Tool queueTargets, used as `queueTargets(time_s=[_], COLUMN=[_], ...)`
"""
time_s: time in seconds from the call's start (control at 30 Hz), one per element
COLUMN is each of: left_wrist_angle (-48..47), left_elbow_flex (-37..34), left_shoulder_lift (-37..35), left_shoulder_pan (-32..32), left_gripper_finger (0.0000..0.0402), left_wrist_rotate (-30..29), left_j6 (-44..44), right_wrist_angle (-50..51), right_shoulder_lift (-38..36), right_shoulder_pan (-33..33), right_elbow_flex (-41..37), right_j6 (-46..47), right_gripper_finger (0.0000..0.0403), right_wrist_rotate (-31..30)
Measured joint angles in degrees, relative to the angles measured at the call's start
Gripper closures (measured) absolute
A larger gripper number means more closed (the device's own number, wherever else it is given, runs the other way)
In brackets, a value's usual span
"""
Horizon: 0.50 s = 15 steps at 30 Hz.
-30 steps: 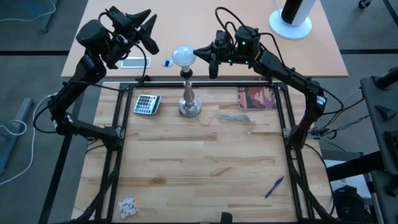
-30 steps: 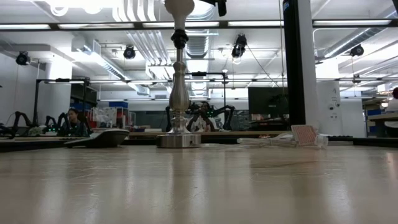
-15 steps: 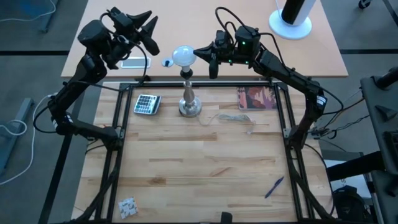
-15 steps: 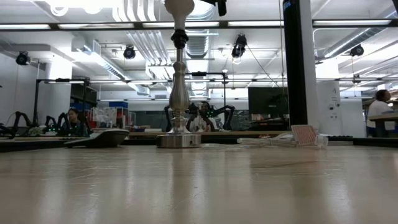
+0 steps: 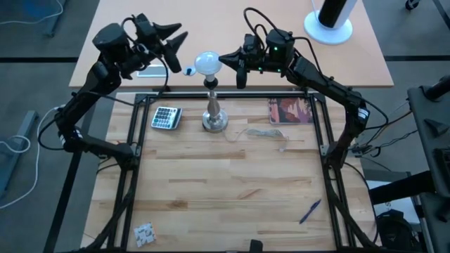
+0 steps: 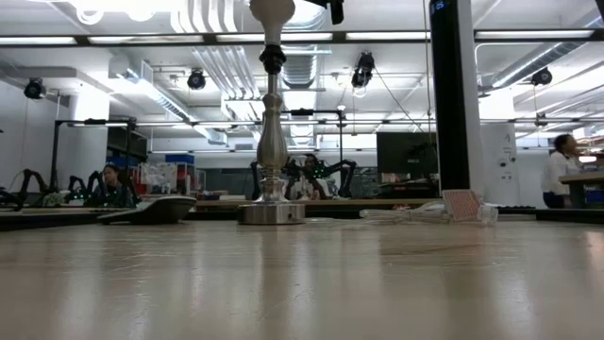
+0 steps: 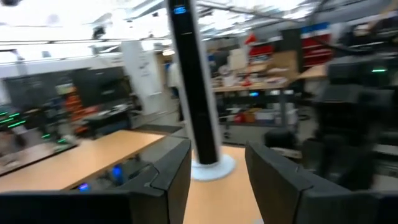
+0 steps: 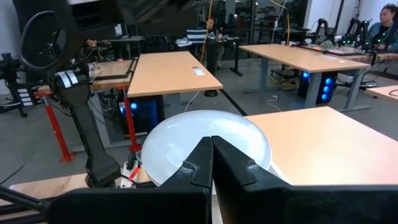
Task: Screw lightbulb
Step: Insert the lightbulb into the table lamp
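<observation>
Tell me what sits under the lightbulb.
The lightbulb sits on the black socket top of a silver stand, whose round base rests on the wooden table. The bulb's screw base is hidden, so how far it is threaded cannot be seen.

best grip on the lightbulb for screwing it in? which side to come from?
Grip the lightbulb around the widest part of its round white globe, coming level from the left, where the open left pincer is. It sits upright atop the lamp stand; the shut right pincer is at its right.

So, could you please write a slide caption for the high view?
Lightbulb on the lamp stand; open left gripper and shut right gripper flank it.
</observation>
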<state>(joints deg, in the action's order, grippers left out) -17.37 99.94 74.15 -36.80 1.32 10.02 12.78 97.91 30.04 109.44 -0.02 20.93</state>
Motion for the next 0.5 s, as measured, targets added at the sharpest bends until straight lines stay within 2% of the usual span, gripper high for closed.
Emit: queueTargets(time_s=[0.1,0.27,0.5], left_wrist_angle=[-0.4,-0.5,5.3], left_elbow_flex=[0.0,0.0,0.1], left_shoulder_lift=[1.0,3.2,4.9], left_shoulder_pan=[0.0,0.0,0.0], left_gripper_finger=[0.0255,0.0262,0.0272], left_wrist_rotate=[2.3,2.4,2.4], left_j6=[0.1,-0.1,-0.2], right_wrist_angle=[-1.1,-2.1,-3.5], right_shoulder_lift=[0.0,-0.2,-0.5], right_shoulder_pan=[0.0,0.0,0.0], right_elbow_flex=[0.0,0.0,0.0], right_j6=[0.8,1.9,1.9], right_gripper_finger=[0.0403,0.0403,0.0403], right_wrist_rotate=[0.0,0.0,-0.2])
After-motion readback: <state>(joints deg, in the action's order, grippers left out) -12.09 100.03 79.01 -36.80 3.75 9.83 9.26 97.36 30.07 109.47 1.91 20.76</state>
